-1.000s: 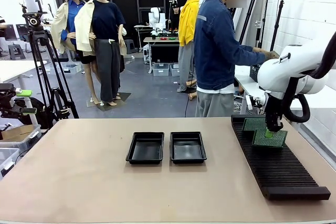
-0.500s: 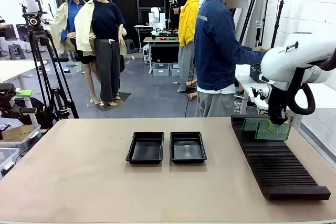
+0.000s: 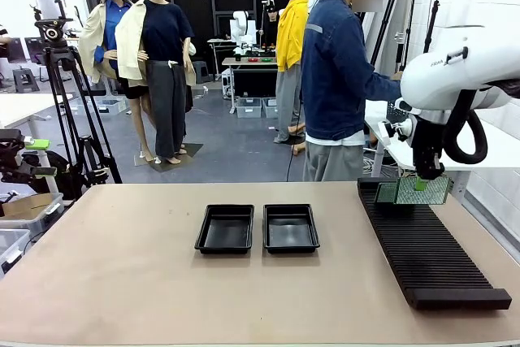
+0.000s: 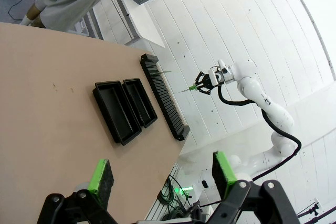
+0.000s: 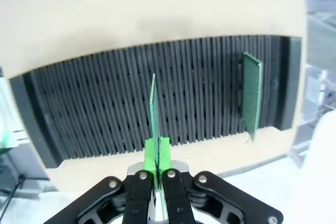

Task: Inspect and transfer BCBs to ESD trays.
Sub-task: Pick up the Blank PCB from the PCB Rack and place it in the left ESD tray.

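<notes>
My right gripper (image 3: 422,184) is shut on the top edge of a green BCB (image 3: 433,193) and holds it upright above the far end of the black slotted rack (image 3: 426,249). In the right wrist view the held BCB (image 5: 153,109) hangs edge-on from the gripper (image 5: 157,151), clear of the slots. A second BCB (image 5: 252,97) stands in the rack (image 5: 105,114) near its end, also seen in the front view (image 3: 385,193). Two black ESD trays (image 3: 225,227) (image 3: 291,227) lie side by side mid-table, with nothing in them. My left gripper (image 4: 163,174) is open, high over the table.
A person (image 3: 337,79) stands at the far side, turned toward a side table at the right. The rack runs along the table's right side. Bare tabletop (image 3: 122,266) spreads left of and in front of the trays.
My right gripper has lifted the green board up out of the rack and carried it slightly back and up. The trays and the second board have not moved.
</notes>
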Action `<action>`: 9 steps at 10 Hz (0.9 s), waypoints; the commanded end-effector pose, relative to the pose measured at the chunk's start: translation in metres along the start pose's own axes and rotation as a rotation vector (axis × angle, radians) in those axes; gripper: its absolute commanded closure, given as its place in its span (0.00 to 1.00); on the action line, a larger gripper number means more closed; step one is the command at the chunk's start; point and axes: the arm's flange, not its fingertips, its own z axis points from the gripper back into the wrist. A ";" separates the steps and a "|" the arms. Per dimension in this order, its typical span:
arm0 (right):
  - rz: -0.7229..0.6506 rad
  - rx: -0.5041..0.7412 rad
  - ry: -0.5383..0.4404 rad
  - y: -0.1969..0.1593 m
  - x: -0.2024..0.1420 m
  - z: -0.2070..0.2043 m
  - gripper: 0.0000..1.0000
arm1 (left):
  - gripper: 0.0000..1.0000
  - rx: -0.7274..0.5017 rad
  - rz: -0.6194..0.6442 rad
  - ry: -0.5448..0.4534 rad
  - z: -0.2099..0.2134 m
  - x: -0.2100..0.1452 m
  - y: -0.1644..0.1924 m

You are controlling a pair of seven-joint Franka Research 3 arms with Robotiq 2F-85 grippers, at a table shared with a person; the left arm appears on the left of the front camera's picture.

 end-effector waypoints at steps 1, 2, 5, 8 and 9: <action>-0.003 -0.036 0.046 0.014 0.009 0.012 1.00 | 0.00 0.003 -0.001 -0.003 0.001 0.001 -0.001; 0.008 -0.048 0.053 0.020 0.012 0.018 1.00 | 0.00 0.003 -0.001 -0.003 0.001 0.001 -0.001; -0.139 -0.073 0.051 0.034 0.026 0.030 1.00 | 0.00 0.003 -0.001 -0.003 0.001 0.001 -0.001; -0.364 -0.039 0.001 0.045 0.042 0.042 1.00 | 0.00 0.003 -0.001 -0.003 0.001 0.001 -0.001; -0.455 -0.024 -0.011 0.049 0.048 0.046 1.00 | 0.00 0.003 -0.001 -0.003 0.001 0.001 -0.001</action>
